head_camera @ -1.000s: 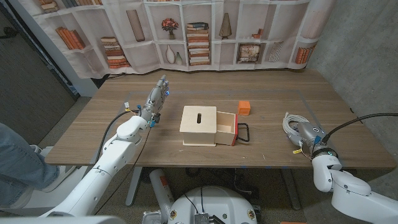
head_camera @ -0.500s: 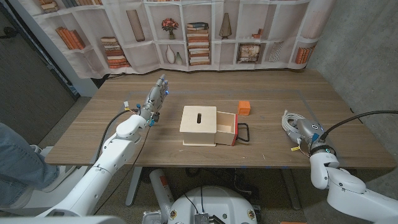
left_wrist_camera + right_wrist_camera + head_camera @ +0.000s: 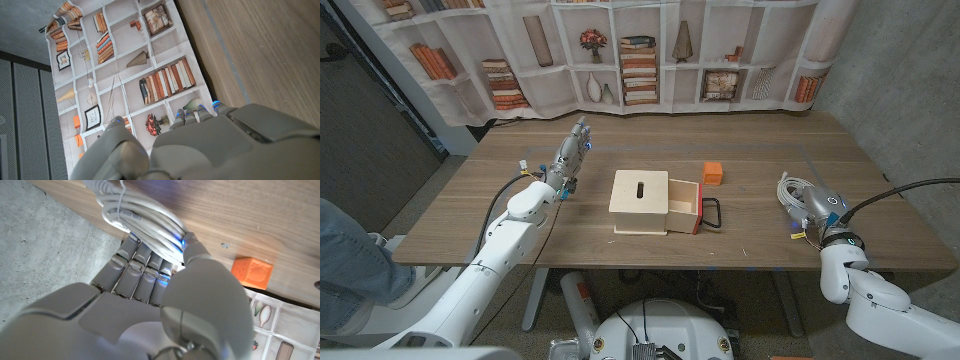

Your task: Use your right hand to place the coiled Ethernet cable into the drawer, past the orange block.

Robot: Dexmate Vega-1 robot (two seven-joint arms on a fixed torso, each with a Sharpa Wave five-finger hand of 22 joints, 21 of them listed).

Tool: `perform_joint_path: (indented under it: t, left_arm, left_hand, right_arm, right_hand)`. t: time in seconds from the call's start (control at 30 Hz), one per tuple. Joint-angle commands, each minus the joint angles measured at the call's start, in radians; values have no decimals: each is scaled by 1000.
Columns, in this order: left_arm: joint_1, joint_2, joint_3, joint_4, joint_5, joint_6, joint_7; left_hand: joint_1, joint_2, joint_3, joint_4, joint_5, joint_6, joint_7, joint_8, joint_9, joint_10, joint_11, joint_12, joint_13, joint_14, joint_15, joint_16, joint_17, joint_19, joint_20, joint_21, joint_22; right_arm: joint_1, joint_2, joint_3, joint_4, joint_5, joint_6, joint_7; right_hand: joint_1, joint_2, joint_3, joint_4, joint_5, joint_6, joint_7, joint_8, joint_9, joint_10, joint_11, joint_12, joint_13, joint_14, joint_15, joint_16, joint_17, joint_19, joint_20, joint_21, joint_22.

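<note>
All right hand [image 3: 150, 295] fingers [image 3: 145, 262] clamp the coiled Ethernet cable [image 3: 140, 217].

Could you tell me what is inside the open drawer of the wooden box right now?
The drawer stands pulled out toward the orange block; the head view shows its pale inside with nothing visible there. The part under the box lid is hidden. The cable is in the right hand.

Drawer [image 3: 685, 204] interior visible behind its red front; coiled Ethernet cable [image 3: 142, 215] cut by right wrist view's edge, partly behind fingers [image 3: 137, 267].
</note>
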Motion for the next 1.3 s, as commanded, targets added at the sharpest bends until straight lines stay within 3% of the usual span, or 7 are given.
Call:
perform_joint_path:
  t: [0.03,0.37,0.77,1.3]
  left_arm:
    - [-7,-3,10,-9,9,5,3]
    - [-6,1,6,-17,10,4,7]
    - [-10,4,7,-15,8,4,1]
    - [-7,10,5,-28,10,6,2]
  left_hand:
    - [8,5,-3,-1,4,4,1,-2,2,-7,-10,-2,4,-91,-7,0,4,-218,7,8,3]
    - [10,7,-4,-1,4,4,2,-2,2,-6,-9,-2,4,-92,-6,0,4,-218,7,8,3]
    - [11,8,-6,-1,5,3,2,-3,2,-7,-6,-2,4,-92,-6,0,4,-219,6,8,3]
    - [13,10,-9,-1,5,4,4,-2,2,-7,-8,-2,4,-93,-6,-1,4,-220,7,8,3]
  right_arm:
    - [-71,-10,91,-24,49,50,-33]
    - [-118,-18,159,-37,81,137,-50]
    - [-137,-19,210,-24,85,261,-48]
    - [-168,28,304,3,136,460,-14]
  right_hand:
    - [127,118,-4,1,-3,104,-87,3,6,23,-13,3,1,12,-69,5,3,9,-84,7,3]
    - [130,119,-8,3,-3,107,-85,2,6,24,-15,2,2,11,-69,2,2,6,-83,11,4]
    - [135,120,-14,4,-3,109,-84,-1,6,25,-15,2,5,9,-69,-1,3,-2,-83,14,6]
    - [143,120,-21,5,-2,114,-83,-4,6,27,-14,1,6,8,-69,-4,6,-8,-84,22,10]
